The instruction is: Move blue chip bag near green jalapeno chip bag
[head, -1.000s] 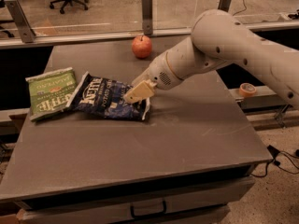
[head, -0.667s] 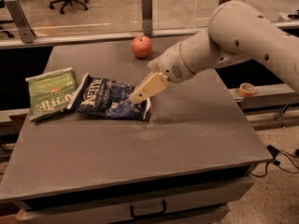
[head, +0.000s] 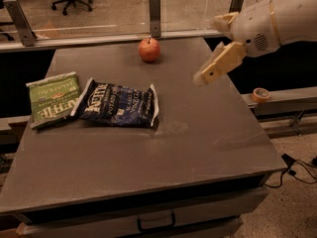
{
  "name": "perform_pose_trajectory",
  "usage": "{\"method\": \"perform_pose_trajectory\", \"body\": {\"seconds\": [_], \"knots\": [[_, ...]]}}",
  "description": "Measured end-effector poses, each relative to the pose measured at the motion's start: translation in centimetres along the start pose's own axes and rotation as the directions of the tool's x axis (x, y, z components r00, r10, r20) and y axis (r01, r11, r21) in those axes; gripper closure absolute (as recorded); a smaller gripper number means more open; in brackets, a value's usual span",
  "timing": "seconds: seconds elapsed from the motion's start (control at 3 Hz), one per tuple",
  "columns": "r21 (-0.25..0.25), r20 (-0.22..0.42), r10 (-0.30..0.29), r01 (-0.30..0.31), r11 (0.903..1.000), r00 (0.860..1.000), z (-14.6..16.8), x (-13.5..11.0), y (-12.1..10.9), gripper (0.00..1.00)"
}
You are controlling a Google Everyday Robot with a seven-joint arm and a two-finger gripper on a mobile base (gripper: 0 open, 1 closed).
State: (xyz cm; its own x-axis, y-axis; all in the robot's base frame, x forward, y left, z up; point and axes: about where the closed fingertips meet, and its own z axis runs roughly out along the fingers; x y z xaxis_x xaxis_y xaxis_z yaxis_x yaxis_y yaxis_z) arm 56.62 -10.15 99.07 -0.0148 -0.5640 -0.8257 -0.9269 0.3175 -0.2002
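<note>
From where I stand, the blue chip bag (head: 119,105) lies flat on the grey table (head: 208,138), its left end right against the green jalapeno chip bag (head: 52,98). The gripper (head: 216,67) hangs in the air over the table's right side, well clear of both bags, holding nothing. It is open. A red apple (head: 149,49) sits near the far edge.
</note>
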Motion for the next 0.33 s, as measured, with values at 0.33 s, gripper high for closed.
{"method": "perform_pose_trajectory", "body": {"seconds": [0.33], "knots": [[0.006,0.020,-0.072,0.072,0.9974,0.997,-2.51,-2.25,-0.21,0.00]]}}
